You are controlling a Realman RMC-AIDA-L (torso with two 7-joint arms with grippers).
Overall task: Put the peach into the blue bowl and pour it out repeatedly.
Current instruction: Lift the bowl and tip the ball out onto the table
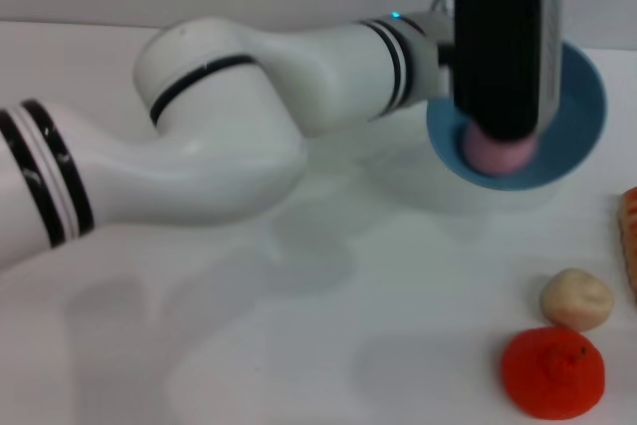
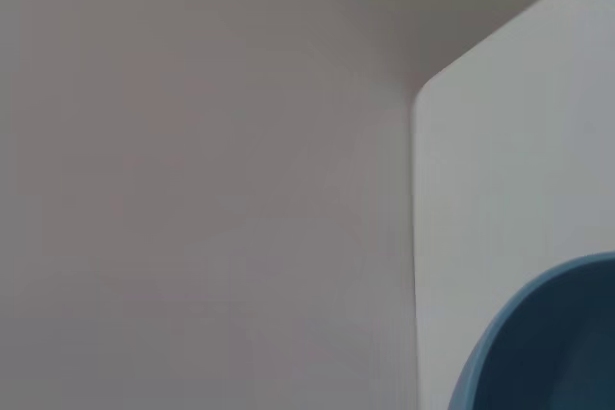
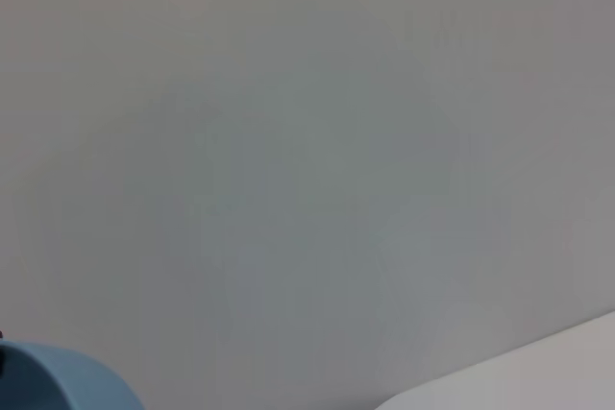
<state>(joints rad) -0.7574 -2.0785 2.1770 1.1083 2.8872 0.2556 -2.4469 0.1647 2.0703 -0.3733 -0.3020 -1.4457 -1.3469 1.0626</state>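
one peach (image 1: 495,151) in one tilted blue bowl (image 1: 577,106), two other fruits nearby.

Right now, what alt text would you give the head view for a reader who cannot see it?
The left arm reaches across the white table, its pincer over the tilted blue bowl with the pink peach inside. A cream lumpy ball and a red-orange fruit lie nearer the robot.

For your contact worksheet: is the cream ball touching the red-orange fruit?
Touching. The head view shows no white table between the cream ball and the red-orange fruit.
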